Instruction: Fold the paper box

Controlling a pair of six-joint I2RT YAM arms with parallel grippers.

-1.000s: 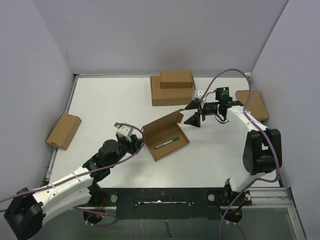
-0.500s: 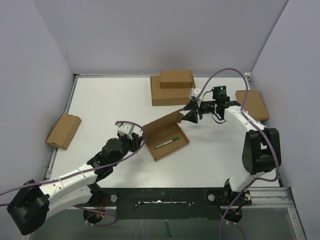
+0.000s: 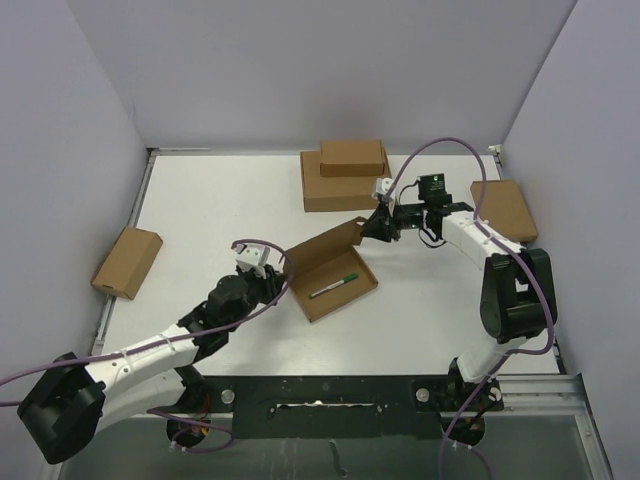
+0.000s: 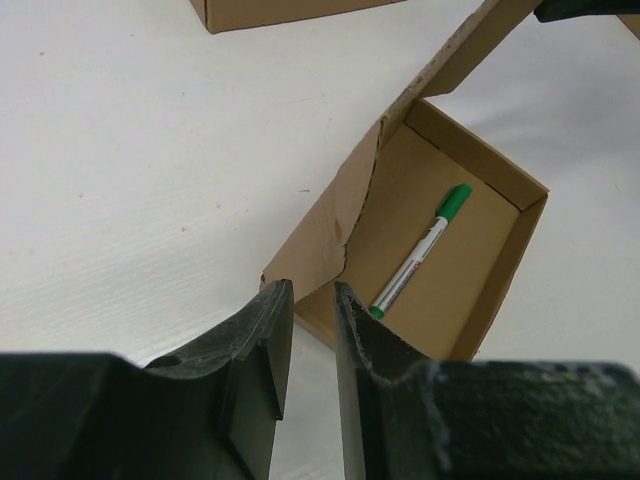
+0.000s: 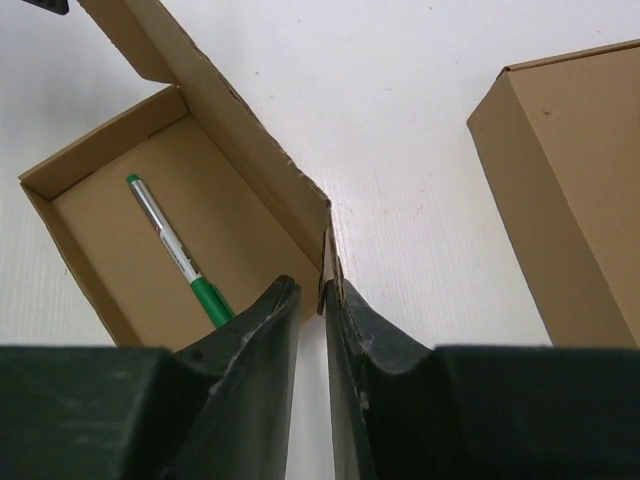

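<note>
Brown corrugated paper box [image 3: 322, 268] sat mid-table, lid half raised, green pen [image 4: 415, 255] inside. Both arms had moved in and narrowed. Right gripper [image 5: 313, 285] pinched the lid's far corner — left gripper [image 4: 312, 290] narrow at the near corner, grip unclear — lid-closing looked ready to begin.

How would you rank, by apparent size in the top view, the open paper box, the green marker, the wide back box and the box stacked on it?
Largest: wide back box and open paper box, lid included: too alike to rank.
Then stacked box.
Smallest: green marker.
</note>
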